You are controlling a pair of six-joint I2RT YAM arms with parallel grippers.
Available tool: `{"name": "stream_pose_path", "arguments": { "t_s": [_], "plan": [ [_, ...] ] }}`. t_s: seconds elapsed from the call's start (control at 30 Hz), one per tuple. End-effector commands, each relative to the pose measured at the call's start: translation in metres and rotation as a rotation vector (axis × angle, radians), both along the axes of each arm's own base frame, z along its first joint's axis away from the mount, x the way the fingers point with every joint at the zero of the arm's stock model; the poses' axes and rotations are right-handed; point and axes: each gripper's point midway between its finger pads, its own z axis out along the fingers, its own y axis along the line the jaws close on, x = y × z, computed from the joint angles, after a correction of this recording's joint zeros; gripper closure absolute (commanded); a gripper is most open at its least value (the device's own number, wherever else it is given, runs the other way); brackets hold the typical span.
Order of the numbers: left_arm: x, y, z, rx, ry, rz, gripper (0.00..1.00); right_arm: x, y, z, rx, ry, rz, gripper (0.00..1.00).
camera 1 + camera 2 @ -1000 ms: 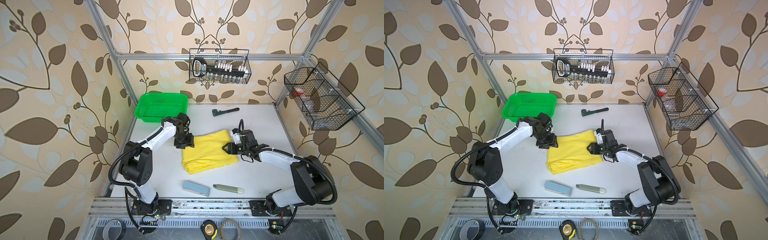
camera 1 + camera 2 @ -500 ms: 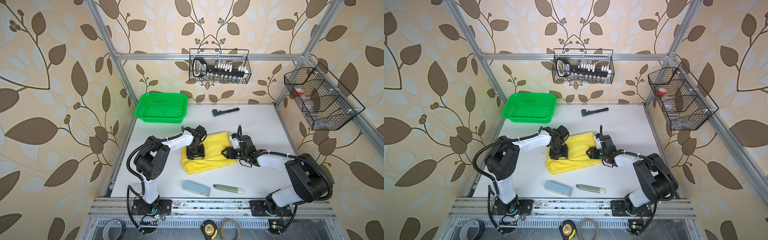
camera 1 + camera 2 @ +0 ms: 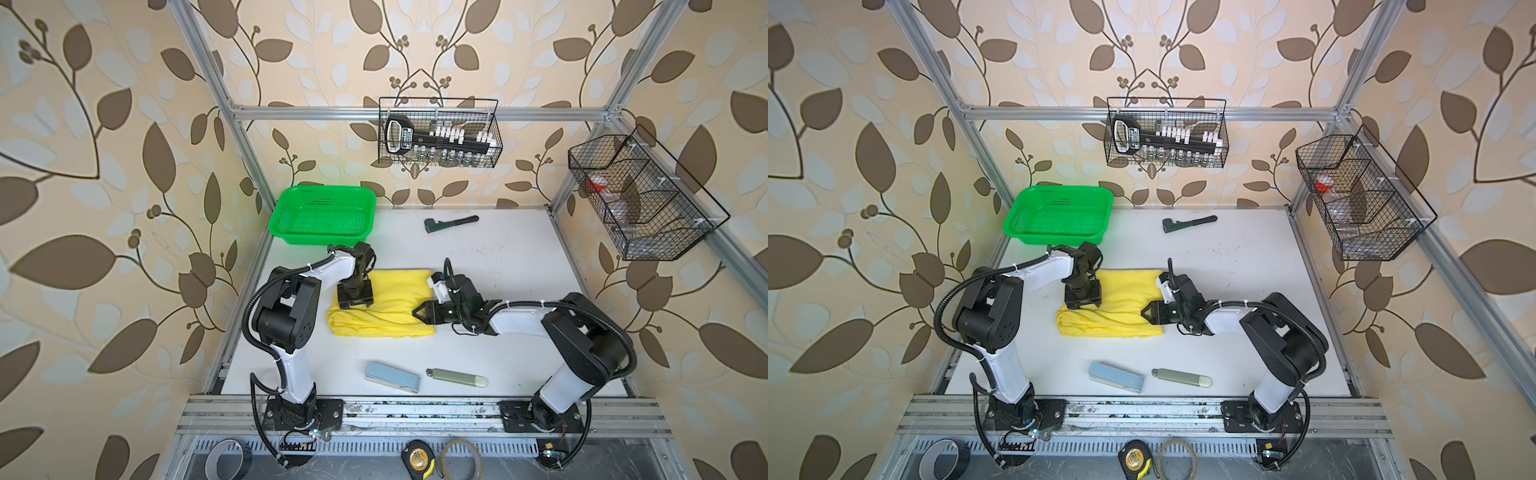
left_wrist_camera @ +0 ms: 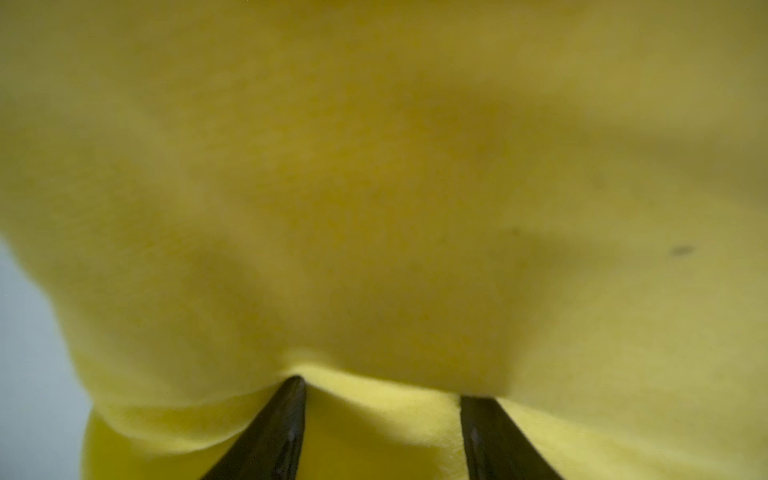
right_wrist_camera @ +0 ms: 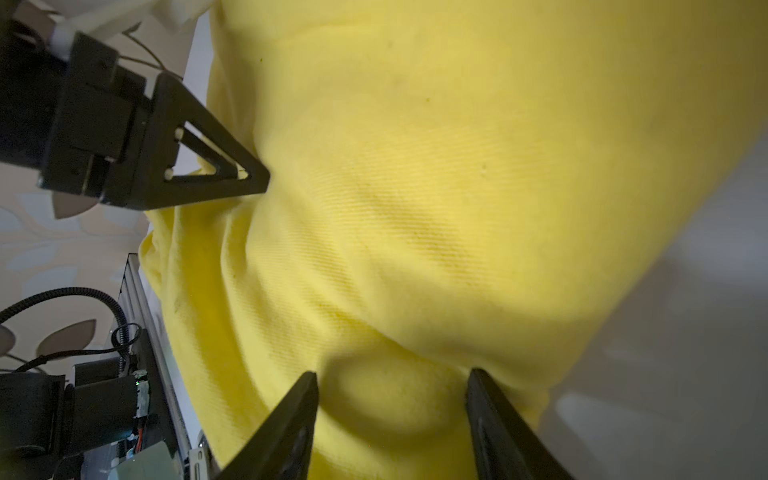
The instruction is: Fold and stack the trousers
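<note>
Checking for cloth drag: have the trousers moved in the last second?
Yes: the trousers slid left. Their left edge, earlier level with the left end of the blue case, now lies left of it.

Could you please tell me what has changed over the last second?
The left pincer moved onto the trousers and the right pincer pushed in from their right side; together they slid the cloth leftward in both top views and turned it square to the table. Both pincers stay open, gripping nothing. The green basket, wrench and blue case have not moved.
</note>
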Motion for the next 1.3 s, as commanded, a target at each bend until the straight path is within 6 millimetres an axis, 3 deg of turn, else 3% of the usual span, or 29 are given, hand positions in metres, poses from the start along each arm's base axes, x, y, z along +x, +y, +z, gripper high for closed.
{"name": "stream_pose_path", "arguments": {
  "t_s": [0.0, 0.17, 0.33, 0.5, 0.6, 0.7, 0.8, 0.9, 1.07, 1.27],
  "plan": [
    [0.006, 0.065, -0.009, 0.228, 0.051, -0.043, 0.39, -0.001, 0.026, -0.011, 0.004, 0.036, 0.048, 0.41],
    [0.043, 0.098, 0.013, 0.252, -0.023, -0.022, 0.39, 0.011, 0.045, 0.013, 0.045, -0.019, 0.084, 0.41],
    [0.056, 0.090, 0.038, 0.189, -0.055, -0.012, 0.37, 0.020, 0.026, 0.054, 0.015, -0.129, 0.069, 0.37],
    [0.041, 0.066, 0.068, 0.044, -0.124, 0.062, 0.34, 0.034, -0.030, 0.085, -0.027, -0.196, -0.035, 0.33],
    [0.031, 0.034, 0.092, -0.048, -0.214, 0.072, 0.32, 0.037, -0.076, 0.098, -0.057, -0.225, -0.117, 0.30],
    [0.021, 0.000, 0.100, -0.091, -0.249, 0.077, 0.32, 0.039, -0.118, 0.106, -0.100, -0.246, -0.192, 0.27],
    [0.015, -0.036, 0.088, -0.126, -0.263, 0.083, 0.32, 0.038, -0.157, 0.110, -0.130, -0.254, -0.272, 0.23],
    [0.013, -0.051, 0.063, -0.112, -0.249, 0.103, 0.32, 0.037, -0.185, 0.113, -0.145, -0.265, -0.342, 0.19],
    [0.025, -0.045, 0.034, -0.043, -0.273, 0.097, 0.32, 0.031, -0.201, 0.116, -0.151, -0.271, -0.374, 0.19],
    [0.019, -0.005, -0.003, 0.067, -0.233, 0.084, 0.31, 0.028, -0.203, 0.114, -0.149, -0.270, -0.383, 0.19]
  ]
}}
